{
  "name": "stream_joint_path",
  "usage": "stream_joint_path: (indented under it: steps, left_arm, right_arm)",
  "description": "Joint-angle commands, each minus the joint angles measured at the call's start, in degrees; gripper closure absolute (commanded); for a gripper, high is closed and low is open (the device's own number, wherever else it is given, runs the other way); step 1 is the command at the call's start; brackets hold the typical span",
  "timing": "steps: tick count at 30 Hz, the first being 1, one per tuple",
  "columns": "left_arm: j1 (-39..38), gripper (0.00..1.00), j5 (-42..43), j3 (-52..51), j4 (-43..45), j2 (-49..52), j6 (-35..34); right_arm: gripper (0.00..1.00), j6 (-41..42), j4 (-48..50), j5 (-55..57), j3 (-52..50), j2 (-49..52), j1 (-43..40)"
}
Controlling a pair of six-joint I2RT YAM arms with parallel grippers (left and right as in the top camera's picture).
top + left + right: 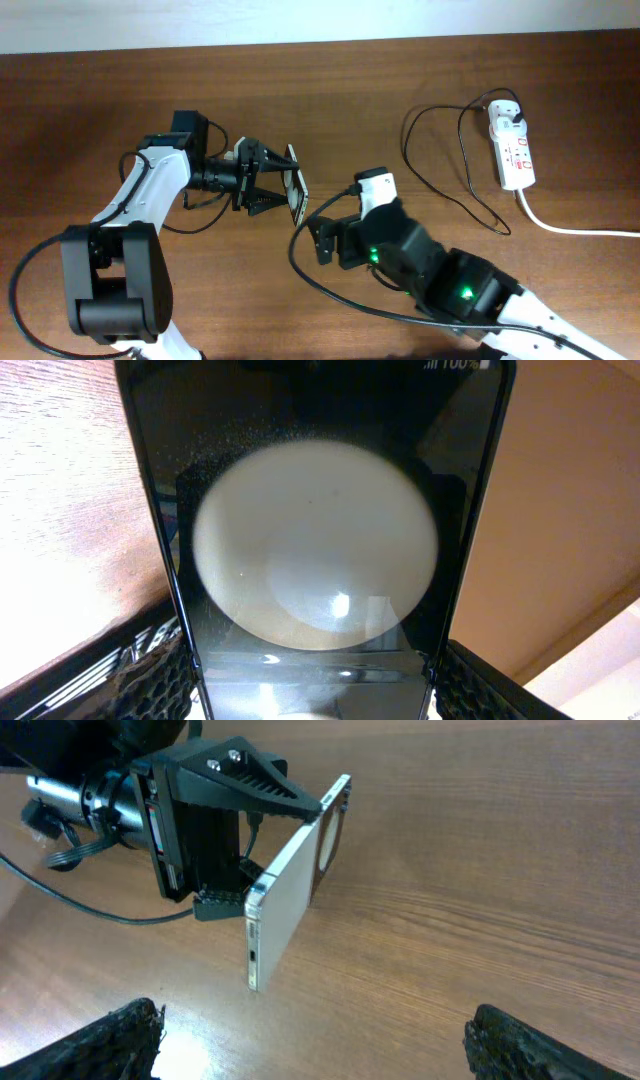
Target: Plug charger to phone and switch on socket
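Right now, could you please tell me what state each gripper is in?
Left gripper: closed, holding the phone.
Right gripper: open, fingers wide apart, holding nothing.

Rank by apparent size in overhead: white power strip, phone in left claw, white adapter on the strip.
1. white elongated power strip
2. slim rectangular phone, held edge-on and raised, so strip versus phone is unsure
3. small white plugged-in adapter, clearly smallest

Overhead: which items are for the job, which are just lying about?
Job: phone in left gripper; charger; socket; right gripper, open.
Just lying about: thick white cord off the socket; arm wiring.
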Motion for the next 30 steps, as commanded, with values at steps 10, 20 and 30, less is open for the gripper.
stream_joint_path:
  steps: [10, 20, 30]
  left_arm:
    - [0.20, 0.51, 3.85, 0.00, 0.07, -0.02, 1.16]
    - [0.20, 0.51, 2.75, 0.00, 0.07, -0.02, 1.18]
    - [0.20, 0.51, 2.75, 0.00, 0.07, -0.02, 1.18]
  right_arm:
    - [0.34, 2.73, 20.76, 12.57, 1.14, 20.50, 5.49]
    - [0.69, 2.56, 24.17, 14.91, 1.14, 21.57, 5.42]
    - [0.78, 2.51, 22.53, 12.39, 1.14, 21.86, 5.42]
